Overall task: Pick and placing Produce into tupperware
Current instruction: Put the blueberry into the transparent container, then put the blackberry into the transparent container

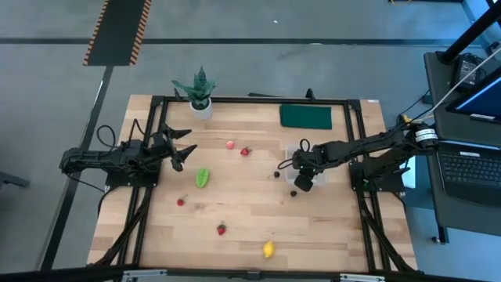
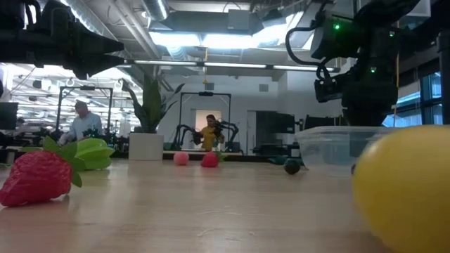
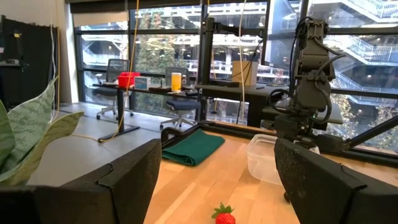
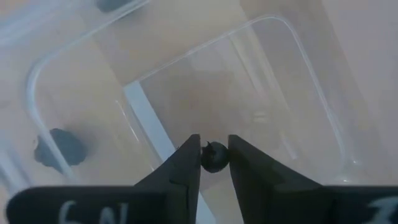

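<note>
Right gripper [image 4: 214,163] poised directly above small clear colourless plastic tupperware box [image 4: 311,99], fingers nearly closed — pinching tiny dark round berry [image 4: 214,157] between the tips. Box near the table's right side, just in front of flat dark green rectangle [image 1: 306,116]. Left gripper [image 1: 182,146] waiting at the table's left edge, fingers spread wide, nothing between them. Remaining produce scattered on pale wooden table [image 1: 258,211]: green star fruit [image 1: 203,177], yellow lemon [image 1: 268,250], small red berries [image 1: 221,229], pink round fruit [image 1: 230,144], two more dark berries [image 1: 293,191] beside the box. Berry judged very light, smooth, likely to roll or slip — best held across its widest part with gentle pressure. Box thin-walled, light, easily nudged.
</note>
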